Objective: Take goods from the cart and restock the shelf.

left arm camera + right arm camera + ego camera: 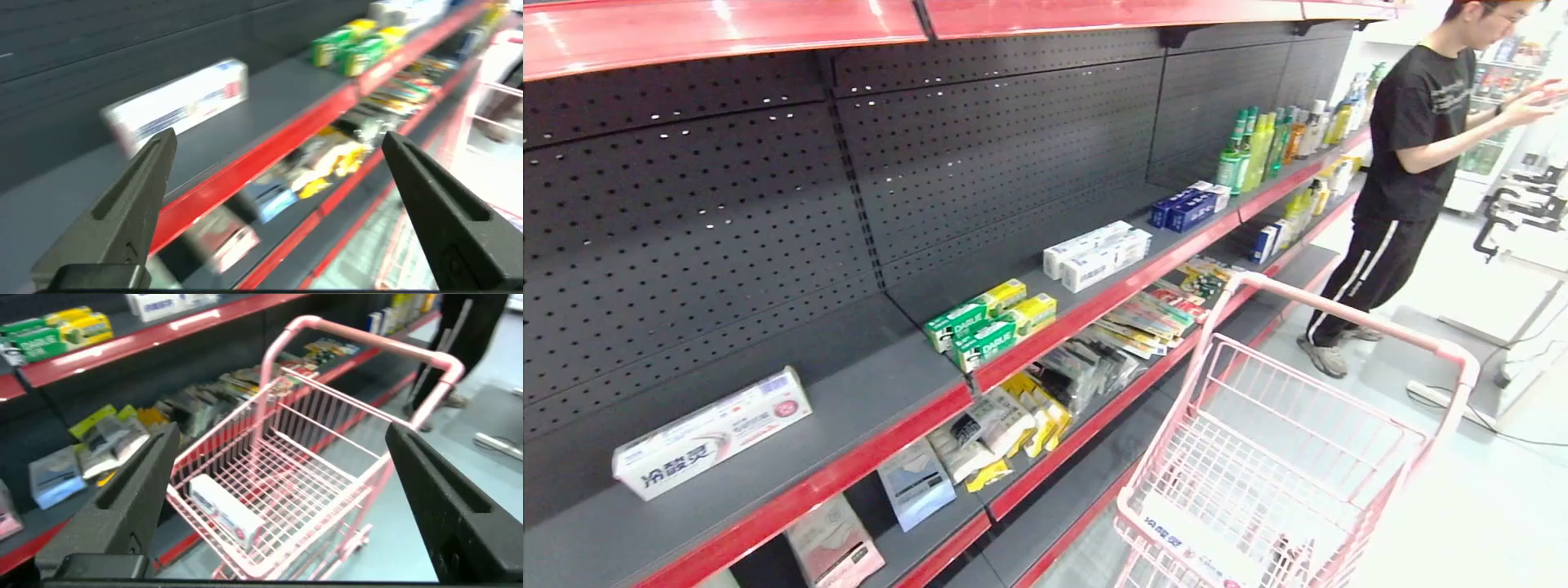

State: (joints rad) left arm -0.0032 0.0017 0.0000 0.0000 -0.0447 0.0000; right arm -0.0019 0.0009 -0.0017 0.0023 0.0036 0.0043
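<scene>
A pink wire cart (1339, 425) (359, 469) stands in the aisle beside the shelf, with one white toothpaste box (225, 508) (1188, 539) lying in its basket. Another white toothpaste box (712, 431) (181, 102) lies on the grey shelf board (866, 384) at the left. My left gripper (282, 151) hangs open in front of that shelf, nothing between its fingers (131, 204). My right gripper (282, 445) is open above the cart, also holding nothing.
Green and yellow boxes (988, 322), white boxes (1098, 253) and blue boxes (1184, 208) line the same shelf farther right, then bottles (1258, 147). Packets (1005, 425) fill the lower shelf. A person (1413, 163) stands at the aisle's far end beyond the cart.
</scene>
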